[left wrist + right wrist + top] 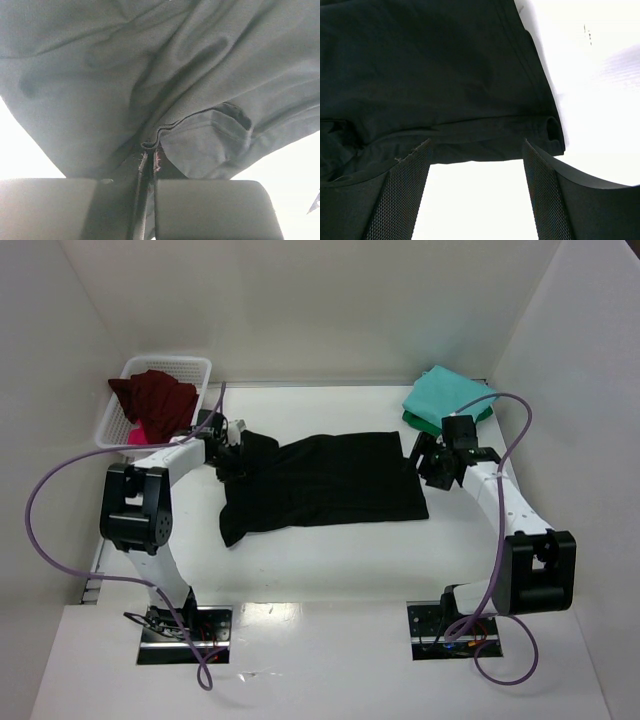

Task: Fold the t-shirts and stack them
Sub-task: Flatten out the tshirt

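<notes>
The black t-shirt [325, 485] lies spread in the middle of the desk [330, 570], bunched at its left end. The left hand [232, 455] pinches that bunch; only its wrist view shows the hem seam clamped between the pads [210, 210]. The right hand [437, 468] is spread at the shirt's right hem. Behind that corner lies a folded teal t-shirt [447, 397]; behind the left, a white basket [190, 368] holds a maroon t-shirt [152, 395]. Bare desk lies along the black shirt's near edge.

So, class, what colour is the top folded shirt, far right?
The top folded shirt is teal; top external view.

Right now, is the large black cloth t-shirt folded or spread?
Mostly spread: black t-shirt lies flat on table, left end bunched in left gripper.
</notes>
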Robot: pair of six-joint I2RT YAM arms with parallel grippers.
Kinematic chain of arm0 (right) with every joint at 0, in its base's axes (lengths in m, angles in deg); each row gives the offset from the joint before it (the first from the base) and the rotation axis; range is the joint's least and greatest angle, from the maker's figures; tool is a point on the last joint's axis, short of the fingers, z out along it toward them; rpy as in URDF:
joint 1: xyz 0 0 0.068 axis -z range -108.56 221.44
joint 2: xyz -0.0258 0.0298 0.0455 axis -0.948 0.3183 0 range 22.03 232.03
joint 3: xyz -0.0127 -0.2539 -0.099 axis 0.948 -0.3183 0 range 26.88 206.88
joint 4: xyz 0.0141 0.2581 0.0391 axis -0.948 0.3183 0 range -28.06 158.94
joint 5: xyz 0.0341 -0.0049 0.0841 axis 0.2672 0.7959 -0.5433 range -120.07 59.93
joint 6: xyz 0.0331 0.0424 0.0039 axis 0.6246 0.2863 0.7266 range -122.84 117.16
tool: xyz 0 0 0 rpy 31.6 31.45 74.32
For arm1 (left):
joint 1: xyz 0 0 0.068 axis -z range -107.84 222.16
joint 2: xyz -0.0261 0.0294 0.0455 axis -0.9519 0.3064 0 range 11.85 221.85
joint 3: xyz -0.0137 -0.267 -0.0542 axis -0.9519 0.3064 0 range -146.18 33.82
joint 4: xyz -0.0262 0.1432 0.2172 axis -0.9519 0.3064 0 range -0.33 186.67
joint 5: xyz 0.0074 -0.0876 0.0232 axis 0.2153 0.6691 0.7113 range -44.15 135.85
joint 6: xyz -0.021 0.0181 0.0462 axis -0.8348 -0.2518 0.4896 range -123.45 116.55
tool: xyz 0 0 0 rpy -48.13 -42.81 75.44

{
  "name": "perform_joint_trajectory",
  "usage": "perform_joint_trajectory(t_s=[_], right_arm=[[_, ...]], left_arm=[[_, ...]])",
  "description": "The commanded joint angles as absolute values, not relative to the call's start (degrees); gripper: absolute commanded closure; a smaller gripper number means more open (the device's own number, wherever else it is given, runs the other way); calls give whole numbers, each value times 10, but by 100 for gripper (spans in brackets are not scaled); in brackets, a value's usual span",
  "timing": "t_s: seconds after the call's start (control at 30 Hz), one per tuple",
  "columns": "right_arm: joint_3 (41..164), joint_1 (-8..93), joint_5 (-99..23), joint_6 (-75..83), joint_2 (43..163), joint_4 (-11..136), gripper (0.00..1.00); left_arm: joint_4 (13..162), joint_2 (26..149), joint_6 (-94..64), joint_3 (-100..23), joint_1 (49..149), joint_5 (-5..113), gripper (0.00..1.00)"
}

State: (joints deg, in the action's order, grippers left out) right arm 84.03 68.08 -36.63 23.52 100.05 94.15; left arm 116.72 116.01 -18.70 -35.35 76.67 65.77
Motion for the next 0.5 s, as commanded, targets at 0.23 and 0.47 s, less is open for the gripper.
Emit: perform_joint_trajectory(t_s=[0.23, 0.47], right_arm=[[816, 683, -324, 255, 970, 996, 20], [837, 688, -334, 243, 1002, 1010, 18]], left_arm=[[1225, 984, -205, -334, 764, 678, 98], [1296, 904, -213, -308, 788, 715, 88]])
